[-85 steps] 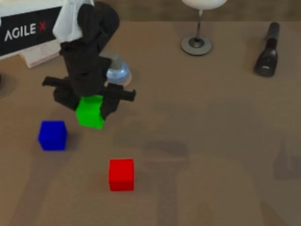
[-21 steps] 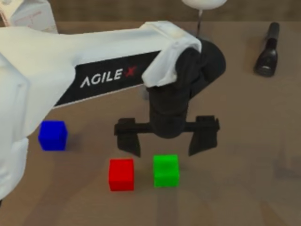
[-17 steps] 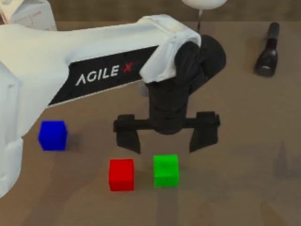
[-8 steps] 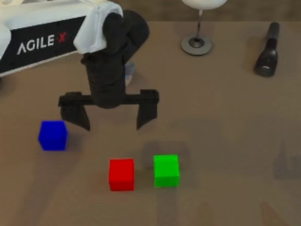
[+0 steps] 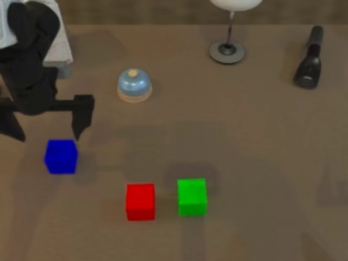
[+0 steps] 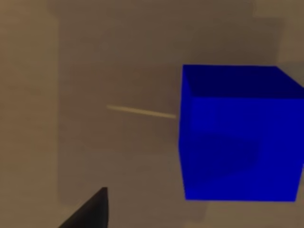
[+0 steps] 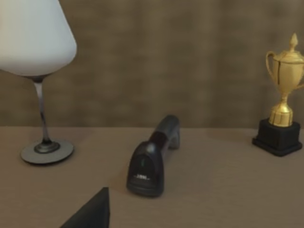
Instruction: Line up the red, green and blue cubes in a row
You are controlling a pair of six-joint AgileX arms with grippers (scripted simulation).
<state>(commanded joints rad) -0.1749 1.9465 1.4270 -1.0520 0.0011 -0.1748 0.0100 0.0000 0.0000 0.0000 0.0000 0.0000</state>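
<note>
Moved: left gripper (image 5: pixel 46 124), from table centre to far left, above blue cube (image 5: pixel 61 156)
Fingers: spread wide, empty
Red cube (image 5: pixel 140 202): just beside green cube (image 5: pixel 192 197), front centre
Right arm: out of sight

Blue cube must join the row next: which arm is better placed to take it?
Left. Its open gripper hovers just behind the blue cube; the right arm is not in the top view.
</note>
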